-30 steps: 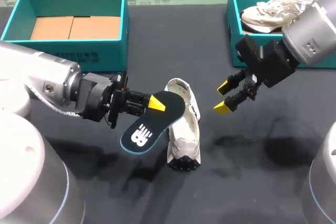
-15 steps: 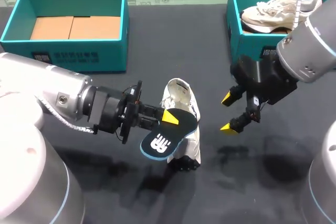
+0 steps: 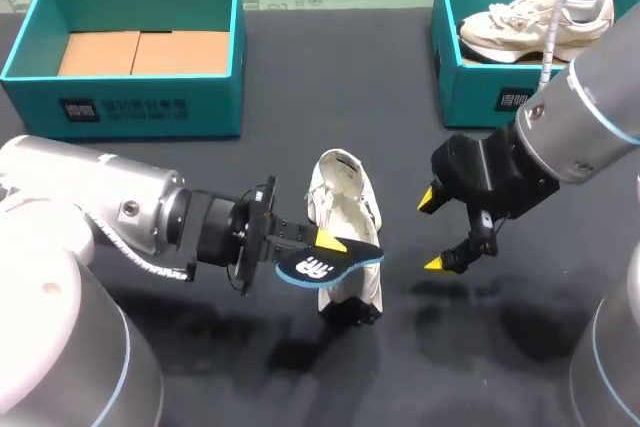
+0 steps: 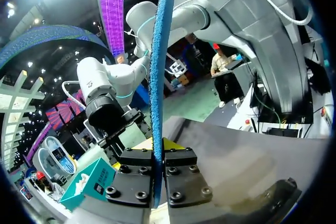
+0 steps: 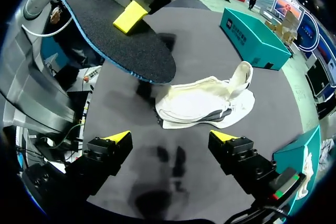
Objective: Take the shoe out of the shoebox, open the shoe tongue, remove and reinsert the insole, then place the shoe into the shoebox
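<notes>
A white shoe (image 3: 347,222) lies on the dark table, opening upward. My left gripper (image 3: 318,240) is shut on the dark, blue-edged insole (image 3: 330,262), held over the shoe's front half. In the left wrist view the insole (image 4: 156,72) stands edge-on, clamped in that gripper (image 4: 158,150). My right gripper (image 3: 432,231) hangs open to the right of the shoe, holding nothing. From the right wrist view, the shoe (image 5: 205,103) lies ahead of the open right gripper (image 5: 170,137), with the insole (image 5: 115,30) hovering beyond it.
A teal shoebox (image 3: 130,107) with a cardboard floor stands at the back left. A second teal box (image 3: 480,97) at the back right holds another pale shoe (image 3: 530,17). The left box also shows as the teal box (image 5: 254,38) past the shoe.
My left gripper carried the insole right and slightly down above the shoe, tilting it more upright. My right gripper dropped lower toward the table beside the shoe, still open.
</notes>
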{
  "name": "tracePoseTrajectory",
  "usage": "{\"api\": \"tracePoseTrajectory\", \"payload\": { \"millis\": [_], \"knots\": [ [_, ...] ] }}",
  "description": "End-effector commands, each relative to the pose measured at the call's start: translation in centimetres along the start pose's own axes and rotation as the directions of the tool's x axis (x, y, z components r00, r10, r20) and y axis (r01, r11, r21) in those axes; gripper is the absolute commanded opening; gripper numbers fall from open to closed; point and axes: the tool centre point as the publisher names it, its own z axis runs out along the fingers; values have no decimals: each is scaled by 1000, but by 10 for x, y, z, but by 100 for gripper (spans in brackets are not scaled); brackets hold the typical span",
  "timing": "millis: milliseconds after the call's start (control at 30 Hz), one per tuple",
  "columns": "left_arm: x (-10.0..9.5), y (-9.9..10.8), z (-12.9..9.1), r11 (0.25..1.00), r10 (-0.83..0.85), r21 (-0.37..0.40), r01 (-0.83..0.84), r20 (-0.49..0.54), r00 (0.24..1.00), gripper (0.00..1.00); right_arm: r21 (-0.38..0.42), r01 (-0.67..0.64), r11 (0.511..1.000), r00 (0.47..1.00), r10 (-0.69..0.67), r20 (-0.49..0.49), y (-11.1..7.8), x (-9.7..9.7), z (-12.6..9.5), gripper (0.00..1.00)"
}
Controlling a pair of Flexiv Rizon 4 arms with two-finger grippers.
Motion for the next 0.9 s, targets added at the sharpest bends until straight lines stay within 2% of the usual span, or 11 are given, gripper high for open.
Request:
{"api": "tracePoseTrajectory", "payload": {
  "millis": [33, 133, 200, 533, 600, 733, 900],
  "knots": [
    [5, 14, 11, 999, -27, 31, 26, 28, 999, 0, -19, 25, 1000, 999, -24, 26, -7, 3, 27, 100],
    [8, 21, 17, 997, -54, 48, 53, 28, 998, 0, -16, 32, 999, 999, -31, 42, -12, 2, 34, 100],
    [7, 22, 16, 999, -36, 1, 36, 9, 999, 0, -16, 30, 999, 999, -30, 41, -15, 2, 36, 100],
    [6, 24, 15, 1000, -18, -7, 18, 13, 1000, 0, -16, 30, 999, 999, -30, 41, -15, 2, 36, 100],
    [6, 26, 11, 1000, 2, 26, -3, 22, 1000, 0, -42, 40, 998, 999, -39, 16, -12, -4, 44, 100],
    [10, 35, 2, 999, 47, 8, -47, 34, 998, 0, -11, -9, 1000, 999, 9, -31, -8, -11, 54, 100],
    [9, 45, -10, 999, 41, 4, -42, 61, 997, 0, -1, -43, 999, 998, 43, -47, -14, -16, 63, 100]
  ]
}}
